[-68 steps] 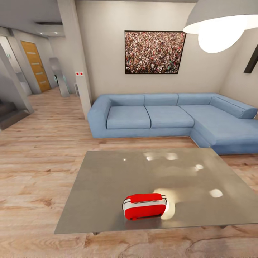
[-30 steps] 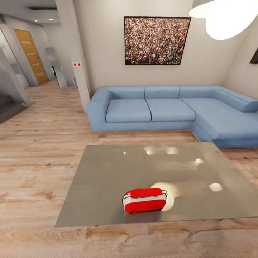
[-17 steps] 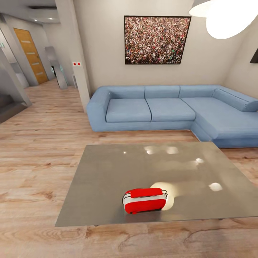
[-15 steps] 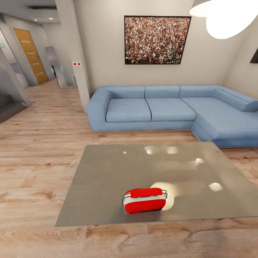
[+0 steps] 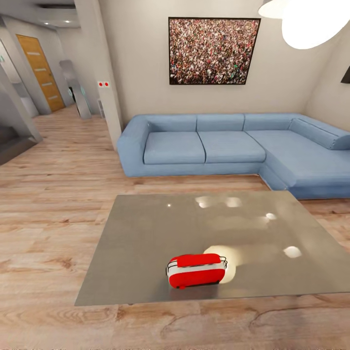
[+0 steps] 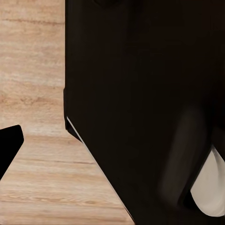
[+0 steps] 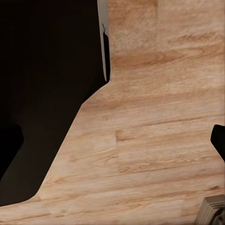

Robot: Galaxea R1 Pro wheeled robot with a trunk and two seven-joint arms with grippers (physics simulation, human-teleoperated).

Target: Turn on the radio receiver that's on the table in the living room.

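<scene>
Head view, left to right: orange door (image 5: 40,73) at the far end of a hallway; grey pillar (image 5: 103,73); light wood floor (image 5: 48,218); blue corner sofa (image 5: 228,150) beneath a framed crowd picture (image 5: 214,51); white pendant lamp (image 5: 306,19) at upper right. The table (image 5: 146,233), glossy grey, stands in front of the sofa. The radio receiver (image 5: 196,271), red with white trim, sits near the table's near edge, roughly centred. Wrist views: dark robot body over wood floor; how far either gripper is open cannot be told.

Home living room — sofa (image 5: 233,148), picture (image 5: 214,51).
</scene>
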